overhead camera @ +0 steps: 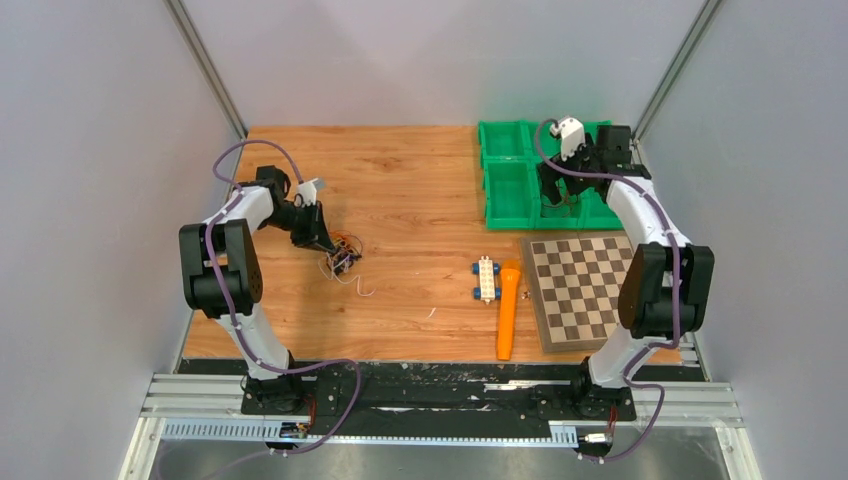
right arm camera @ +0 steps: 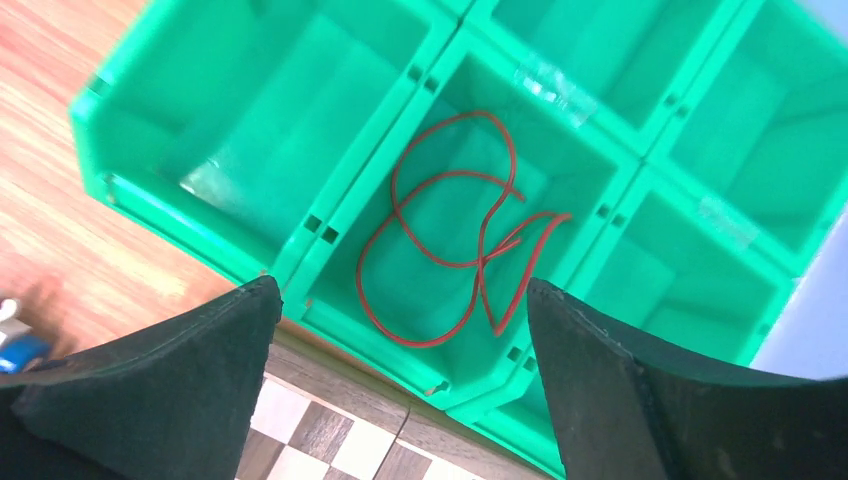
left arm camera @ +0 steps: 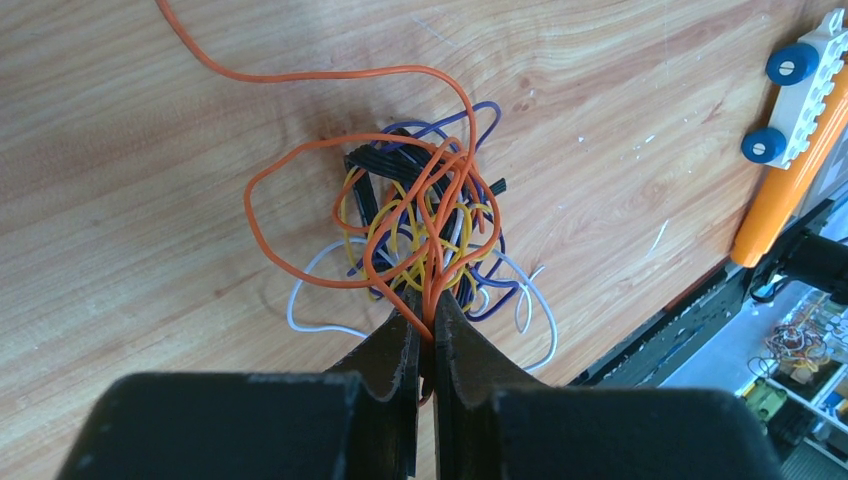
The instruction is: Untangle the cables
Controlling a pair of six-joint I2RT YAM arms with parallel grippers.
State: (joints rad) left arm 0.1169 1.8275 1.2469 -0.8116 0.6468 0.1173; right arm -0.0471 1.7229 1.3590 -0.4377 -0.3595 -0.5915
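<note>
Cables (overhead camera: 342, 257) lie in a small messy clump on the wooden table (overhead camera: 420, 170), at about 9 o'clock from the middle in the top view. In the left wrist view the clump (left arm camera: 425, 230) shows orange, yellow, white, black and purple-blue wires, all looped over each other. The left gripper (overhead camera: 318, 236) is touching the clump from its 10 o'clock side. Its jaws (left arm camera: 425, 325) are pinched tight together, and an orange wire (left arm camera: 300, 160) runs right in between them. This wire makes big loops out to 9 o'clock and 12 o'clock of the clump. A white wire (left arm camera: 320, 325) curls out low on the table beside the fingers.

The right gripper (overhead camera: 560, 190) is well apart from the clump, at about 2 o'clock in the top view, over the green bins (overhead camera: 510, 185). Its jaws (right arm camera: 400, 295) are spread wide and hold nothing. Below them one red wire (right arm camera: 450, 240) lies loose and curly in one box of the bins (right arm camera: 250, 150).

A chessboard (overhead camera: 580, 285) lies at 6 o'clock of the bins. Just beside it, at its 9 o'clock, lie an orange stick (overhead camera: 508, 305) and a white toy block (overhead camera: 486, 278) with blue knobs.
</note>
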